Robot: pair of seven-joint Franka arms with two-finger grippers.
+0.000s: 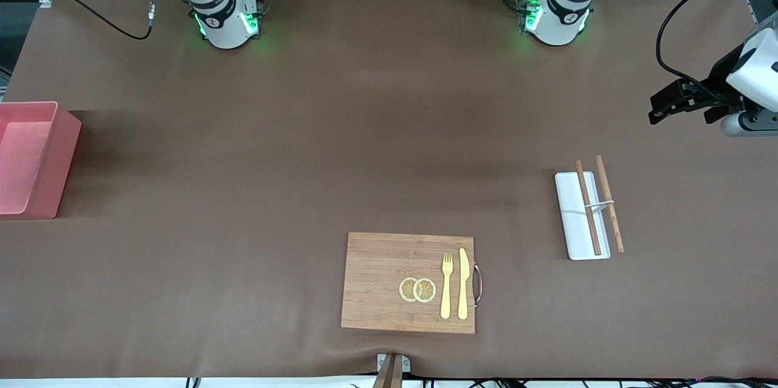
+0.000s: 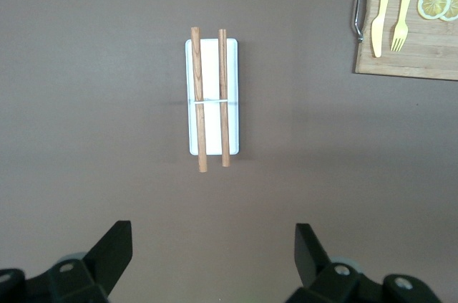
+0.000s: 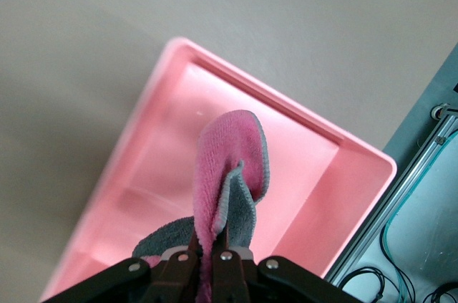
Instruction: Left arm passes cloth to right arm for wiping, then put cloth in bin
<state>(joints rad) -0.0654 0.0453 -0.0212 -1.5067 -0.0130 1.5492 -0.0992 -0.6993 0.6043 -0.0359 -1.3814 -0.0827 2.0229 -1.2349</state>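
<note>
My right gripper (image 3: 212, 249) is shut on the cloth (image 3: 232, 167), a pink-red cloth with a grey border that hangs folded from the fingers above the inside of the pink bin (image 3: 308, 174). In the front view the bin (image 1: 36, 157) stands at the right arm's end of the table, and the right gripper and the cloth are out of that view. My left gripper (image 1: 655, 108) is open and empty, up over the left arm's end of the table. Its spread fingers (image 2: 114, 249) show in the left wrist view above bare table.
A white oblong tray (image 1: 571, 218) with two brown chopsticks lies below the left gripper and also shows in the left wrist view (image 2: 212, 113). A wooden board (image 1: 377, 284) with a yellow fork, a knife and lemon slices lies near the table's front edge.
</note>
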